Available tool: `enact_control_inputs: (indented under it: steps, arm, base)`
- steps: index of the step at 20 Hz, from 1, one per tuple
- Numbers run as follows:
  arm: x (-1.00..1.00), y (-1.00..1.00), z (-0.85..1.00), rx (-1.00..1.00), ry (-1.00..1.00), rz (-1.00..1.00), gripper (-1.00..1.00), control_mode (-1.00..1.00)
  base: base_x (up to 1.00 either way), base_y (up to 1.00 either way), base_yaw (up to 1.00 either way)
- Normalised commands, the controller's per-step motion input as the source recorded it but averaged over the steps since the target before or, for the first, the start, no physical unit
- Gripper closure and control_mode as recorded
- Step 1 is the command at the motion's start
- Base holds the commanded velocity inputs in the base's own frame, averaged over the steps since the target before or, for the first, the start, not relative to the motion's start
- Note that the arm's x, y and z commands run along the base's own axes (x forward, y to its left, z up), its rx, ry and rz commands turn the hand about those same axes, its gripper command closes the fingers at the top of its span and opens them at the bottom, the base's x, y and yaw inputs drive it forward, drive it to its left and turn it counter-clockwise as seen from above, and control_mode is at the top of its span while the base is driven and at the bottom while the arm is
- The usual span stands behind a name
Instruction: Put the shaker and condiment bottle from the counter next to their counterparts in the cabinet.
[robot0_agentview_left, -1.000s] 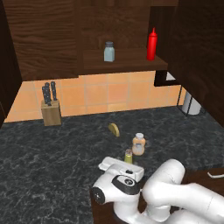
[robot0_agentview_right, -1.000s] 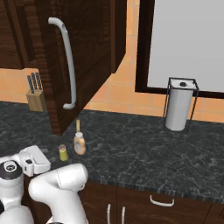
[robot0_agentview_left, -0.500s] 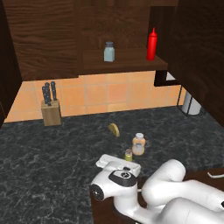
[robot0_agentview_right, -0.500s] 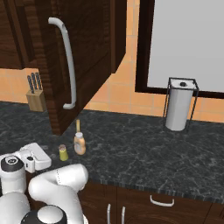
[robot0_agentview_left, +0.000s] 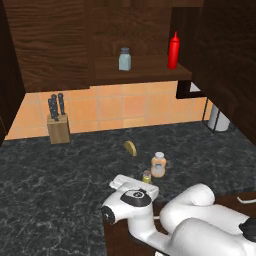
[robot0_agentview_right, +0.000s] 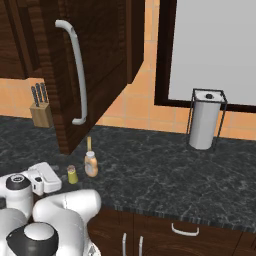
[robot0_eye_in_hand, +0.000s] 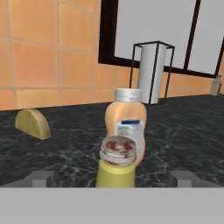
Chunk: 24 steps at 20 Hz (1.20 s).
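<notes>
Taking the shaker (robot0_eye_in_hand: 116, 168) as the landmark and reading the hand view from left to right: you see a yellow wedge-shaped item (robot0_eye_in_hand: 33, 124) lying on the counter (robot0_eye_in_hand: 183, 135) well to the shaker's left and farther back; the shaker itself stands upright at centre, its silvery cap facing you; the condiment bottle (robot0_eye_in_hand: 126, 127) stands upright directly behind it, the two just apart or touching, which cannot be told; a paper-towel holder (robot0_eye_in_hand: 151, 74) stands far behind and to the right. The gripper (robot0_eye_in_hand: 113, 178) has its fingertips (robot0_eye_in_hand: 40, 178) spread wide, one to each side of the shaker and clear of it, holding nothing. This placement suggests a level approach so the fingers can close on the shaker's body without striking the bottle behind. In the left base view, the blue-grey shaker (robot0_agentview_left: 124, 59) and red squeeze bottle (robot0_agentview_left: 173, 50) wait on the cabinet (robot0_agentview_left: 50, 45) shelf above, with a gap between them.
</notes>
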Motion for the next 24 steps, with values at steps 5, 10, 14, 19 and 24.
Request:
enact_control_inputs:
  steps: [5,10,14,19,24]
  arm:
    - [0.20,-0.23,-0.19,0.00,0.00,-0.01,-1.00,-1.00]
    - [0.24,-0.29,-0.23,0.00,0.00,0.00,-1.00,-1.00]
    - [0.18,-0.34,-0.24,0.00,0.00,0.00,-1.00,-1.00]
    - [0.11,-0.40,-0.21,0.01,0.00,-0.01,-1.00,-1.00]
    - [0.19,-0.34,-0.15,0.00,0.00,-0.03,1.00,-1.00]
  base:
    - [0.00,0.00,0.00]
    - [0.00,0.00,0.00]
    - [0.00,0.00,0.00]
    - [0.00,0.00,0.00]
    - [0.00,0.00,0.00]
